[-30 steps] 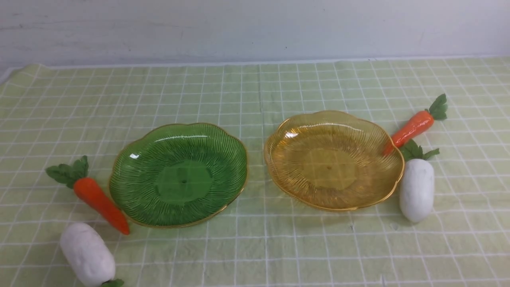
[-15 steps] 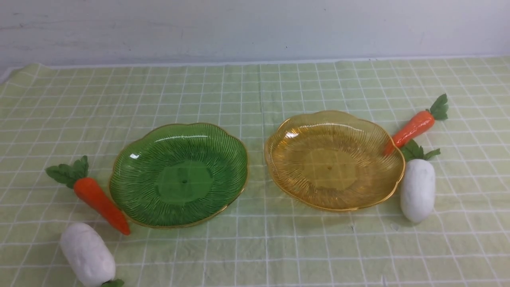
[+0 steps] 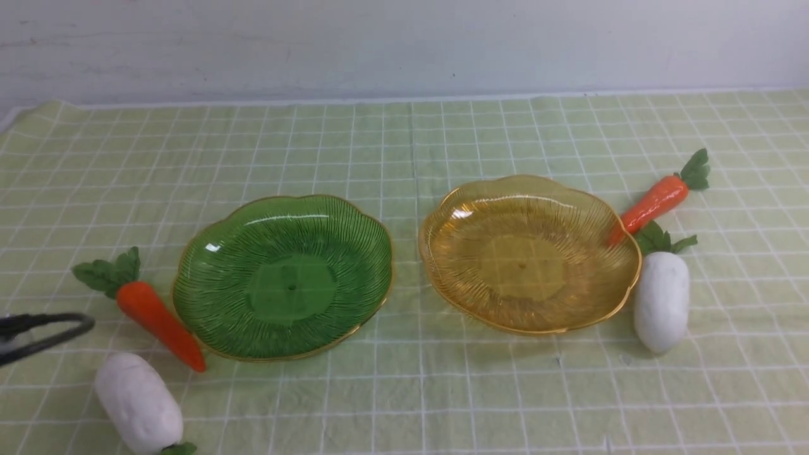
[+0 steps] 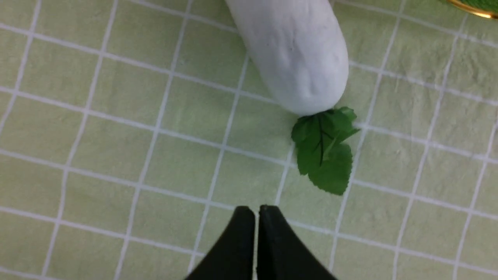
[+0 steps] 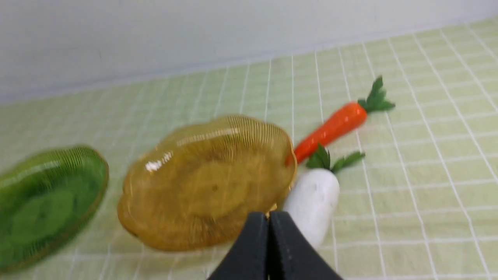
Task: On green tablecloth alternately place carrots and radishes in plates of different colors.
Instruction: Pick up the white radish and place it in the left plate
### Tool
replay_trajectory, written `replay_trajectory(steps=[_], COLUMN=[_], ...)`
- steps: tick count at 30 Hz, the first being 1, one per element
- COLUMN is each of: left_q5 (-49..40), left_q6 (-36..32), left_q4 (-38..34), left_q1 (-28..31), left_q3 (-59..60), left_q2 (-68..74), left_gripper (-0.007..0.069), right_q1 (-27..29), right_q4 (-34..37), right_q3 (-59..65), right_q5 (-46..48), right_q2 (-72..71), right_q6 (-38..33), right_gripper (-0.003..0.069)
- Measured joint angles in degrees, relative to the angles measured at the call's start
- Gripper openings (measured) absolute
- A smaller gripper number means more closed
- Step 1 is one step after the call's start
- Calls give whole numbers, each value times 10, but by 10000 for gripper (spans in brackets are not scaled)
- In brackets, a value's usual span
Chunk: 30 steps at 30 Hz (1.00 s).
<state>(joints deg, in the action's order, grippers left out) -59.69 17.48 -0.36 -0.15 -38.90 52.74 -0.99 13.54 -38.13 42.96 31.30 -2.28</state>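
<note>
Front view: green tablecloth (image 3: 404,145) across the whole table, with a green plate (image 3: 284,278) left of centre and a yellow plate (image 3: 524,259) right of centre, close together but apart. Beside the green plate's left rim, the left carrot (image 3: 158,322), tip at the rim, leaves pointing away; nearer the camera, the left radish (image 3: 139,404), apart from the carrot. At the yellow plate's right rim, the right carrot (image 3: 654,202), tip tucked behind the rim and showing through it, and just nearer, the right radish (image 3: 662,300), close against the rim, leaves up by the carrot. All four vegetables on the cloth, outside the plates. At the far left edge, the black left gripper (image 3: 82,323) jutting in, left of the left carrot, its jaw spacing not readable here. Left wrist view: fingertips pressed nearly together, gripping nothing, over bare cloth just short of the left radish's leaf tuft, with a sliver of the green plate's gold rim in one corner. Right wrist view, blurred: right gripper (image 5: 268,217) with fingertips closed together, gripping nothing, on the near side of the yellow plate and right radish, the right carrot farther off.
</note>
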Motion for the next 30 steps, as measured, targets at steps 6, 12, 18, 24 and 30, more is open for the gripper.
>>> replay_trajectory(steps=[6, 12, 18, 24, 30], left_q5=[60, 142, 207, 249, 255], left_q6=[8, 15, 55, 69, 69], left_q4=[-8, -17, -19, -10, -8], left_q1=[0, 0, 0, 0, 0], left_q3=[-25, -33, -34, -34, -35], left_q2=[95, 180, 262, 342, 393], left_gripper=[83, 311, 542, 666, 626], right_q1=[0, 0, 0, 0, 0], right_q4=[22, 81, 135, 172, 180], right_q3=[-28, -29, -30, -30, -30], right_q5=[28, 30, 30, 29, 28], right_q2=[72, 90, 90, 90, 90], right_q6=[-38, -111, -140, -189, -202], right_gripper=[-15, -15, -15, -15, -15])
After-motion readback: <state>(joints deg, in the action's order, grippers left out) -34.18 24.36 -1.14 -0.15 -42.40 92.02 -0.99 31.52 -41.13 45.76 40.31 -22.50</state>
